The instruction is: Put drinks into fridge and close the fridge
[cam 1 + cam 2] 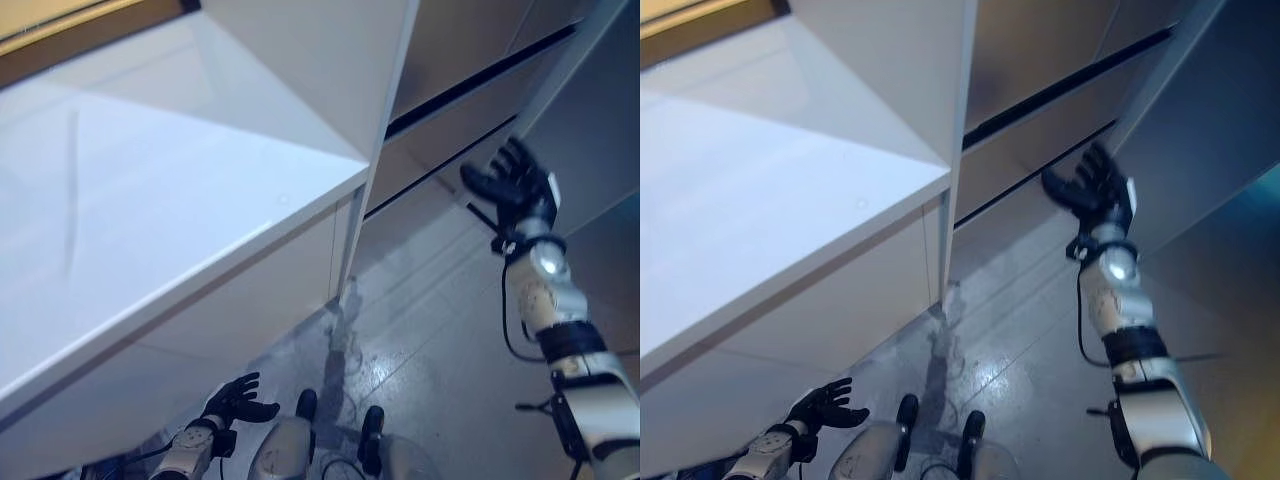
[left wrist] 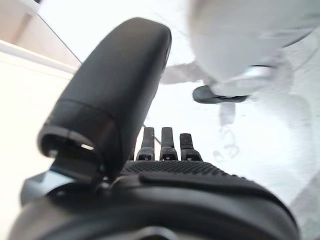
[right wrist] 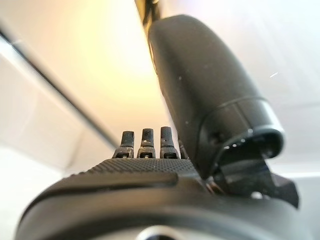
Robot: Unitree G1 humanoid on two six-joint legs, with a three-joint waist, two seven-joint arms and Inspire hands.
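The grey fridge front with dark horizontal gaps stands at the upper right, also in the right eye view. A grey panel, seemingly its door, stands at an angle on the far right. My right hand is raised before the fridge front, next to that panel, fingers spread and holding nothing; whether it touches the panel I cannot tell. Its wrist view shows a straight thumb and fingers. My left hand hangs low by the counter's base, relaxed and empty, as in its wrist view.
A white counter runs along the left, with a white upright panel at its far end beside the fridge. The grey, glossy floor lies between the counter and the fridge.
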